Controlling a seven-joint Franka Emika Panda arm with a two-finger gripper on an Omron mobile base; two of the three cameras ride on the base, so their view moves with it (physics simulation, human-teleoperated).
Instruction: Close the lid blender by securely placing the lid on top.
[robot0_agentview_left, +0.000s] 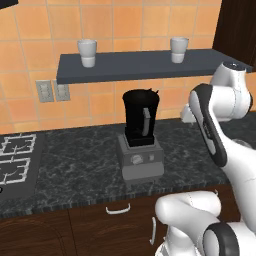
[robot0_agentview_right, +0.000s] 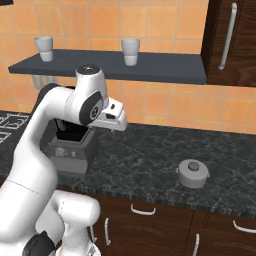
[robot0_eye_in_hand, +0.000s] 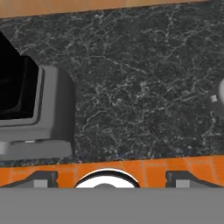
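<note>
Our gripper (robot0_eye_in_hand: 107, 177) has its two fingers spread wide with nothing between them, and in the left base view we see the blender (robot0_agentview_left: 140, 134) standing open on the dark counter (robot0_agentview_left: 75, 165), in the right base view its lid (robot0_agentview_right: 193, 173) lies far off to the right, and in the hand view the blender sits at the left edge.

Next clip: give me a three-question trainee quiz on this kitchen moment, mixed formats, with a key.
1. True or false: the lid already sits on the blender.
2. How many white cups stand on the shelf?
3. The lid lies on the counter: A) right of the blender, B) on the stove, C) on the shelf.

Key: 1 false, the jar top is uncovered; 2 two; 3 A.
</note>
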